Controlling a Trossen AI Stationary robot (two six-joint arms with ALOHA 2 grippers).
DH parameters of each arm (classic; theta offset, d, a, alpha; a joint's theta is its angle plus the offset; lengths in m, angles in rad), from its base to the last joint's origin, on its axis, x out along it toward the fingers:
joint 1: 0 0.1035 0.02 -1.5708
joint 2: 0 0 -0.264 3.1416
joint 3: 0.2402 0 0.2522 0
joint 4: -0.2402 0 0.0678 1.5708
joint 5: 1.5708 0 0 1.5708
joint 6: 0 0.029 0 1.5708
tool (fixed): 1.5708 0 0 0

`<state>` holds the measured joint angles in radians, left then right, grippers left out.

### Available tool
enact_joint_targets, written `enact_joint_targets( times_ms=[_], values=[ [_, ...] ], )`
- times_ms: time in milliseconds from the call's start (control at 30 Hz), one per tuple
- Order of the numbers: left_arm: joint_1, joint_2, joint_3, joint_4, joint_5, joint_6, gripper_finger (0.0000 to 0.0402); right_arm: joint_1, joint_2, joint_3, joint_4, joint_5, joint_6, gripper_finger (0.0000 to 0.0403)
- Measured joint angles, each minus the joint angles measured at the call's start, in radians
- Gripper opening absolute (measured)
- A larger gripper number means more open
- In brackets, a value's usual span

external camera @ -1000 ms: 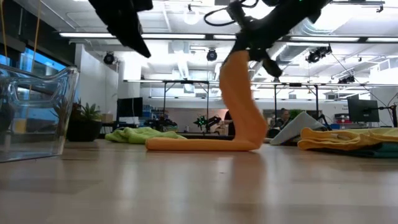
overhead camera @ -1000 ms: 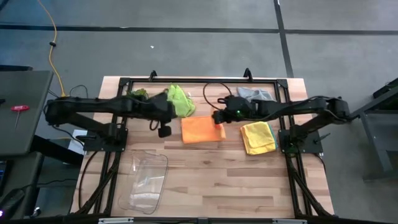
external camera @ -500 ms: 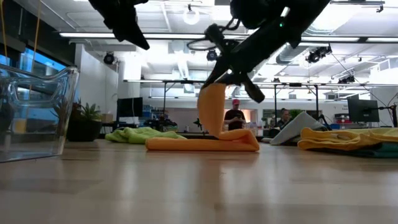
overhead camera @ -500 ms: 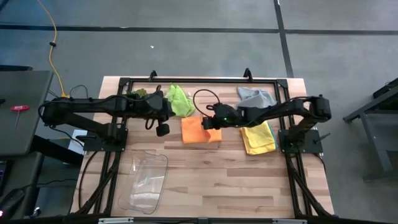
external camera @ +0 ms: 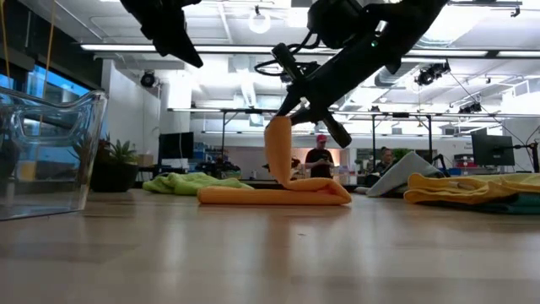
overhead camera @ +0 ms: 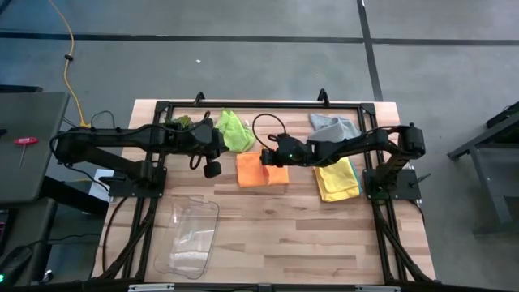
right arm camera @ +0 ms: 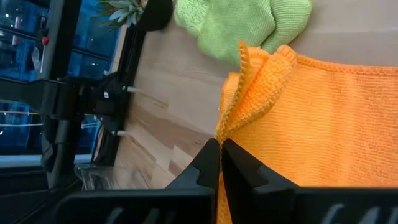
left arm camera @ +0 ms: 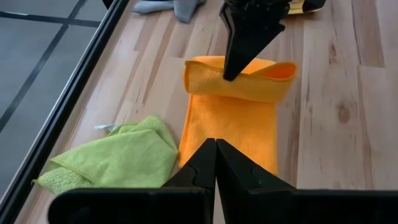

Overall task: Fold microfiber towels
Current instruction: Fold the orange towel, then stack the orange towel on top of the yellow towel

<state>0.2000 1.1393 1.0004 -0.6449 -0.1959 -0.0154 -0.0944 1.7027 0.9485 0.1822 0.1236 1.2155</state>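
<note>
High view: you see the right hand [overhead camera: 266, 156] over the orange towel [overhead camera: 261, 172] at mid-counter [overhead camera: 284, 235], pinching its edge. The left hand [overhead camera: 213, 169] hangs just beside the towel, closed and empty.

Low view: the right hand [external camera: 283, 110] holds one edge lifted and curled over the flat remainder of the orange towel [external camera: 274, 195].

Left wrist view: the left hand's fingers [left arm camera: 202, 165] are pressed together, with the orange towel [left arm camera: 233, 121] ahead.

Right wrist view: the right hand's fingers [right arm camera: 221, 163] clamp the orange hem.
</note>
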Motion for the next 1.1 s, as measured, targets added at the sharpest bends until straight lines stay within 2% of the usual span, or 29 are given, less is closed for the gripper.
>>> enact_joint_targets(
  times_ms=[133, 433, 567, 667, 867, 1000, 1100],
  values=[
    [0.000, 0.000, 0.000, 0.000, -0.001, 0.000, 0.0000, -0.010, 0.000, 0.000, 0.001, -0.025, -0.002, 0.0029],
    [0.000, 0.000, 0.000, 0.000, -0.040, 0.004, 0.0000, -0.018, -0.006, 0.000, 0.017, -0.037, -0.023, 0.0182],
    [0.000, 0.000, 0.000, -0.016, -0.055, 0.003, 0.0000, -0.054, -0.064, 0.000, 0.003, -0.085, -0.090, 0.0226],
    [0.001, -0.001, 0.000, -0.015, -0.054, -0.037, 0.0000, -0.080, -0.130, 0.000, -0.096, -0.131, -0.129, 0.0237],
    [0.000, -0.001, 0.000, -0.009, -0.021, -0.095, 0.0000, -0.087, -0.188, 0.000, -0.478, -0.144, -0.157, 0.0239],
    [0.001, 0.000, 0.000, -0.009, -0.022, -0.128, 0.0000, -0.087, -0.135, 0.000, -0.567, -0.144, -0.159, 0.0239],
    [0.001, 0.000, 0.000, -0.006, -0.022, -0.130, 0.0000, -0.083, -0.078, 0.000, -0.548, -0.139, -0.137, 0.0239]
  ],
)
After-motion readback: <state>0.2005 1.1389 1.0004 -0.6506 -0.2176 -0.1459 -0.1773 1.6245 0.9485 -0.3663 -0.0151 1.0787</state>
